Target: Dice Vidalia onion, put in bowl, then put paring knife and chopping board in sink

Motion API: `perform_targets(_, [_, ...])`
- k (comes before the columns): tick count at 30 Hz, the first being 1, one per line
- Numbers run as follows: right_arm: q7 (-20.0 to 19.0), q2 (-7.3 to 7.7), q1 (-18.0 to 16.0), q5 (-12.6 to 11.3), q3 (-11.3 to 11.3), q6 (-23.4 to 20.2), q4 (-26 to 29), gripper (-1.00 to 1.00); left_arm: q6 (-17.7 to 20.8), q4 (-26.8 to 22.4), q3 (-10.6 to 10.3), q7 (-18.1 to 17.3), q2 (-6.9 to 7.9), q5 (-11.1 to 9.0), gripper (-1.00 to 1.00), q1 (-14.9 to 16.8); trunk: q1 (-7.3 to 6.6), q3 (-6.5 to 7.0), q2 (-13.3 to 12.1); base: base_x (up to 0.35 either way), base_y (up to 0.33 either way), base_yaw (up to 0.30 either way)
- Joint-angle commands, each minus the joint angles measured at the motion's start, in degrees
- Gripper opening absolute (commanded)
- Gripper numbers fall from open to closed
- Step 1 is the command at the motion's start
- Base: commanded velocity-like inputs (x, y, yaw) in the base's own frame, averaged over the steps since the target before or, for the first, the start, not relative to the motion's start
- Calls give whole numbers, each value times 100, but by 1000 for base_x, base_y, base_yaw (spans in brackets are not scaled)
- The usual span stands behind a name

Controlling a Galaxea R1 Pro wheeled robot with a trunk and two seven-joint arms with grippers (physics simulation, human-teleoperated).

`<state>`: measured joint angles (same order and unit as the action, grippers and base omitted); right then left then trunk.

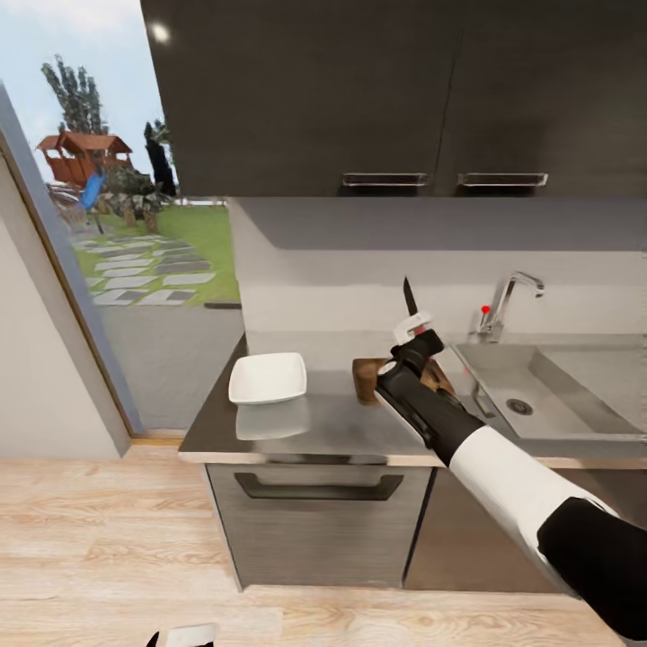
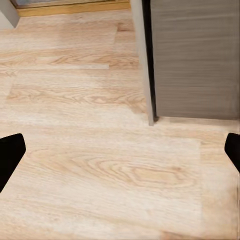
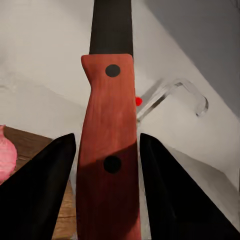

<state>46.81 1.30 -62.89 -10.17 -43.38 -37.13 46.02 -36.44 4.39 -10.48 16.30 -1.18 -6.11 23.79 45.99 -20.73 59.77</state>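
Beside the sink, over the chopping board, you are holding the paring knife upright in the right gripper, blade pointing at the wall cabinets. The two fingers are sitting close on either side of the red handle, so the gripper is clamped on it; the point-up hold is probably keeping the edge away from the countertop until you line up a cut. In the right wrist view a pinkish round object, likely the onion, is resting on the board just beside the gripper, suggesting dicing is not yet done. The white bowl is waiting on the countertop, well apart from the sink on the board's far side, placed to receive the dice. The tap with its red dot is standing behind the sink. The left gripper is hanging spread wide over the wooden floor beside the base cabinet, gripping nothing. No brand, label or writing is showing anywhere.
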Motion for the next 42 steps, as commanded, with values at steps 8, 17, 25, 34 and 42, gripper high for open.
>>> perform_targets(8, [-94, -36, -7, -51, -704, -334, 4, -100, -39, 26, -51, 6, -5, -57, 100, 12, 0, -7, 5, 4, -318, 0])
perform_targets(17, [-185, -342, -10, -34, -1070, -1116, 33, -100, -47, 26, -50, 8, -5, -57, 100, 12, 0, -7, 5, 37, -142, 0])
perform_targets(25, [-618, -500, -11, 176, -1981, -1300, 30, -100, -48, 23, -50, 4, 7, -57, 100, 12, 0, -7, 5, 1, -3, 0])
perform_targets(34, [-1323, -466, -9, 817, -2061, -1395, 30, -100, -8, 25, -45, 35, 17, -57, 100, 12, 0, -7, 5, 0, 0, 0])
perform_targets(42, [-2150, -430, -5, 1559, -2033, -1411, 22, -100, 1148, 18, -42, 20, -3, -59, 100, 12, 0, -7, 5, 0, 0, 0])
